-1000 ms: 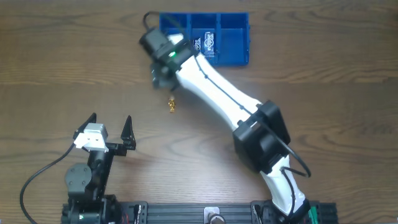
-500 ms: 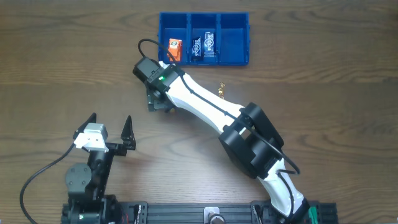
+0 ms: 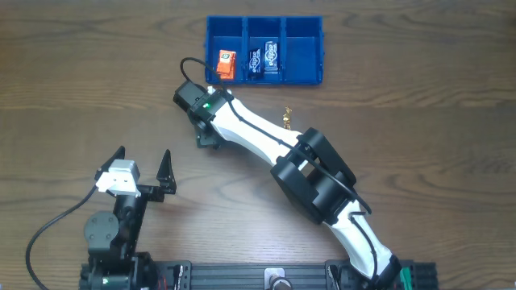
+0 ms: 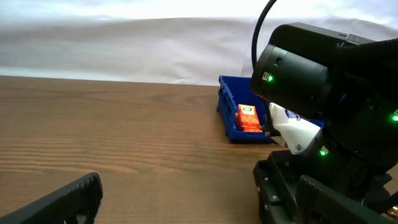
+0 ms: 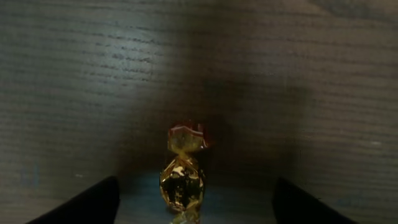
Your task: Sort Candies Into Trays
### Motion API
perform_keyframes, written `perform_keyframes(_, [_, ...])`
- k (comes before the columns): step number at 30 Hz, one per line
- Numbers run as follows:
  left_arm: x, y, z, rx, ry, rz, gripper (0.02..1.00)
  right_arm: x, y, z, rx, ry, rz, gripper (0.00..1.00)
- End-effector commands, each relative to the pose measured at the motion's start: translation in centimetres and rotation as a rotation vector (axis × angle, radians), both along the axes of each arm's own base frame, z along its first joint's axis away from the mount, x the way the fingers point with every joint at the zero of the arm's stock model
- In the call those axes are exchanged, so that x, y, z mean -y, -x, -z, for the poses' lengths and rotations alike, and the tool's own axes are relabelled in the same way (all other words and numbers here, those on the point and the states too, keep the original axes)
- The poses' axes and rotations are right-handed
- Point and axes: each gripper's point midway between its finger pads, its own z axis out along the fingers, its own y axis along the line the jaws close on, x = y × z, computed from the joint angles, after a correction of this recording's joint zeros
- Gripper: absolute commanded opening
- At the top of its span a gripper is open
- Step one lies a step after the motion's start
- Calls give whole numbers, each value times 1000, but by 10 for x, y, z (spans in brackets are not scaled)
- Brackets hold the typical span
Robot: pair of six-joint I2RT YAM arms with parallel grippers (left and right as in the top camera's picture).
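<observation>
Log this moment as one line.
right gripper open, over gold candy | left gripper open, holding nothing | tray holds orange candy

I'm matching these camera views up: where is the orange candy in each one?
Top view: orange candy in the left compartment of the blue tray.
Left wrist view: orange candy in the tray's nearest end compartment.
Right wrist view: not in it.
Shared landmark: the blue tray, in top and left wrist views.

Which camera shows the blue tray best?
The top view: the blue tray lies whole, all three compartments open to sight, an orange candy in the left one. The left wrist view catches one end from the side, the right arm hiding the rest. The right wrist view faces a gold candy on the table.
</observation>
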Motion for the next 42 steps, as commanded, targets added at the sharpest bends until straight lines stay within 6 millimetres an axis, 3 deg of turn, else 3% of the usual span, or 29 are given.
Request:
perform_keyframes(1, [4,2,17,-56,7,24,996,5,-3,4,5,17,15,647])
perform_keyframes(2, [4,2,17,-56,7,24,998,5,-3,5,6,17,18,586])
perform_keyframes(10, [4,2,17,-56,7,24,996,2,-6,4,17,5,18,391])
perform_keyframes(22, [4,2,17,-56,7,24,998,1,-7,8,20,5,19,305])
perform_keyframes(32, [4,2,17,-56,7,24,998,-1,-9,8,27,-2,19,145])
perform_keyframes(38, [4,2,17,-56,7,24,998,1,-10,7,34,3,21,117])
perform_keyframes(42, [4,2,17,-57,6,24,996,5,-17,-5,52,-4,30,110])
